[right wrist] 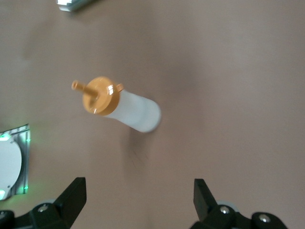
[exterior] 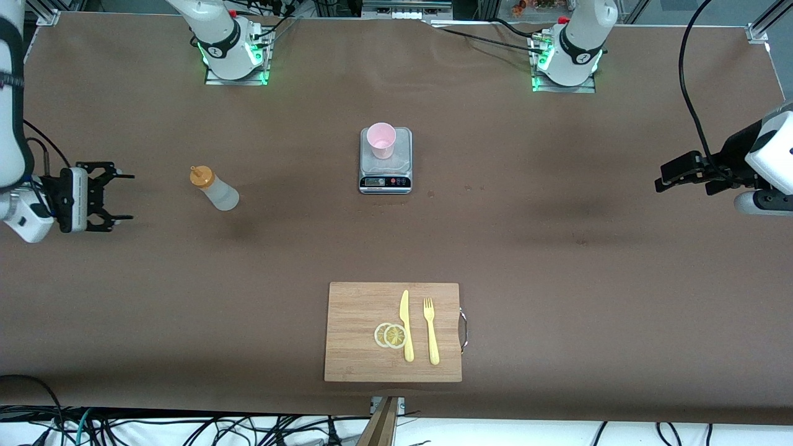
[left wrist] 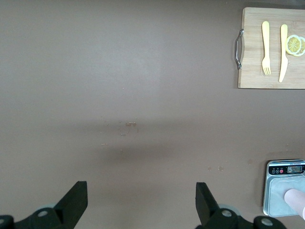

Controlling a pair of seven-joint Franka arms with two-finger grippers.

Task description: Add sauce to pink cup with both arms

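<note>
Two grippers hang wide open and hold nothing; the right gripper (exterior: 118, 197) is up over the table toward the right arm's end from the scale (exterior: 385, 162), and the left gripper (exterior: 669, 176) is up toward the left arm's end from it, its fingers (left wrist: 76, 200) spread with only bare table (left wrist: 143, 95) between them. The pink cup (exterior: 381, 140) stands upright on the scale; whether any sauce is in it I cannot tell. The sauce bottle (exterior: 215, 189) stands with its orange cap (right wrist: 101, 95) on, between the scale and the right gripper, well apart from the scale; the cutting board (exterior: 359, 334) lies nearer the front camera than the scale. Such a scene fits both a bottle waiting to be picked up and one set back down after pouring; I judge no step from it.
</note>
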